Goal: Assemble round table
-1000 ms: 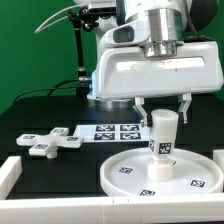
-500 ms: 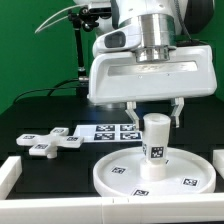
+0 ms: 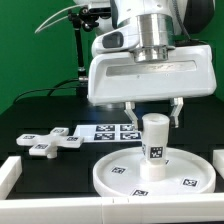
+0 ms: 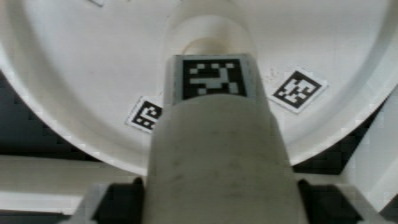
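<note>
The white round disc [image 3: 120,172] lies rim-up on the black table at the front. The short cylindrical post [image 3: 155,150] stands upright at its middle, a tag on its side. My gripper [image 3: 155,118] is straight above, its fingers [image 3: 131,110] down either side of the post's top. In the wrist view the post [image 4: 214,130] fills the gap between both dark pads [image 4: 121,200], so the gripper is shut on it, with the disc [image 4: 89,90] below. The cross-shaped foot piece [image 3: 50,141] lies flat at the exterior view's left.
The marker board [image 3: 108,130] lies flat behind the disc. A white wall [image 3: 12,178] borders the table's front and left edge. A dark stand [image 3: 78,60] rises at the back against the green backdrop.
From a second ago to half a second ago my gripper shifted toward the exterior view's left, and the post and disc moved with it. Since then nothing has moved.
</note>
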Available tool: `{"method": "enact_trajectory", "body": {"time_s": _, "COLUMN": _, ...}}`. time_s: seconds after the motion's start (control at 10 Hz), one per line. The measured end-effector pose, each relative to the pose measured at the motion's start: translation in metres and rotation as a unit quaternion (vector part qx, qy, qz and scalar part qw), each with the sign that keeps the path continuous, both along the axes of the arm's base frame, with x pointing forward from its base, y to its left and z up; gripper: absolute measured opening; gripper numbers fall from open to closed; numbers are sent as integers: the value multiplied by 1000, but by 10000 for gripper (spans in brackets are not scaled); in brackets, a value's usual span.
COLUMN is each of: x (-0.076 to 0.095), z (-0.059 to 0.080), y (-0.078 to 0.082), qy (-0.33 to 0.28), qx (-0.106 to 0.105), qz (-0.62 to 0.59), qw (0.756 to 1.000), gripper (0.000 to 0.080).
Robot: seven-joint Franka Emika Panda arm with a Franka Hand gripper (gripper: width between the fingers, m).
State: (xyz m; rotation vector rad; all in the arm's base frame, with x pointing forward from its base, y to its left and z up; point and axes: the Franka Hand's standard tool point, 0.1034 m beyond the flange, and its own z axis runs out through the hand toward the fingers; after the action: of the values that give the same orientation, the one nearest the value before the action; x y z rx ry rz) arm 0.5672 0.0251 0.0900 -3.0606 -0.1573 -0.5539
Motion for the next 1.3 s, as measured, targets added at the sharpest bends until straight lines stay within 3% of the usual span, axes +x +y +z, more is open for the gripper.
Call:
{"method": "enact_trajectory", "body": {"time_s": 0.1, "x": 0, "z": 0, "y": -1, "qy": 4, "qx": -1, "qz": 3, "qw": 1000, "gripper": 583}}
{"method": "enact_trajectory", "body": {"time_s": 0.2, "x": 2, "z": 3, "y": -4, "qy": 15, "qx": 0, "qz": 7, "qw": 1000, "gripper": 637}}
{"method": "enact_trajectory", "body": {"time_s": 0.8, "x": 12, "z": 29, "y": -9, "qy": 18, "qx": 5, "qz": 0, "qw": 1000, "gripper": 649}}
{"method": "enact_trajectory", "body": {"time_s": 1.3, "x": 9, "z": 25, "y": -8, "qy": 36, "qx": 8, "qz": 4, "qw": 999, "gripper": 649}}
